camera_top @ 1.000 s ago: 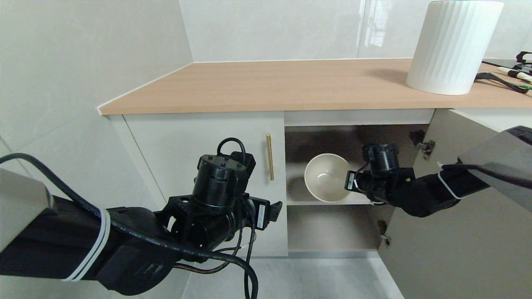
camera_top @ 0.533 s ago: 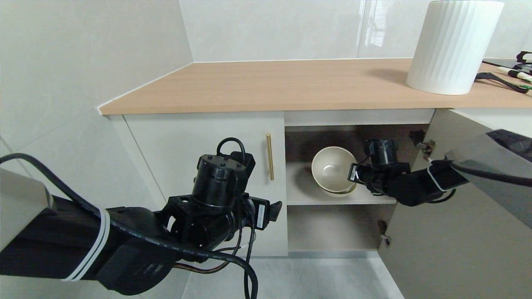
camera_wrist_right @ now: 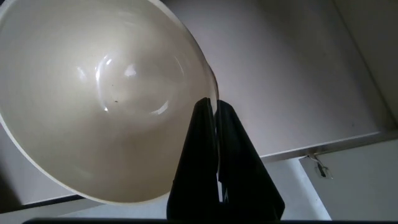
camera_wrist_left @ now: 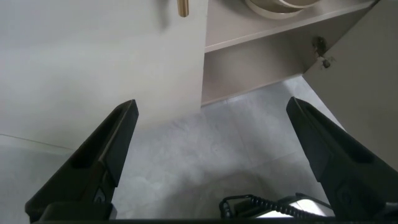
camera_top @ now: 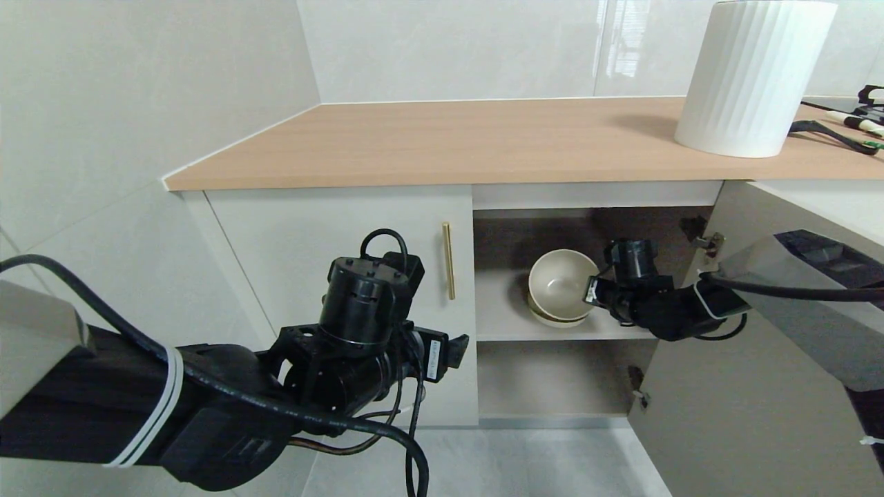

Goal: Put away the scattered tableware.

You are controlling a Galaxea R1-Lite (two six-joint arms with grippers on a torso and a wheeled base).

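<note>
Left arm: seen at 7 o'clock in the head view, wrist turned up.
Left gripper (camera_wrist_left: 211,112): fingers spread wide apart.
Right arm: stretched in from 3 o'clock toward centre.
Right gripper (camera_top: 589,290): clamped on the rim of the bowl (camera_top: 556,283).

Two bowls (camera_top: 561,281), one ribbed canister (camera_top: 754,76)

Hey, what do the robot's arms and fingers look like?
Both arms are matte black past grey upper links. The left arm has a cylindrical wrist module, looped black cables and a white band. The right arm carries a white band and a small white label. Their fingers are black wedges.
</note>
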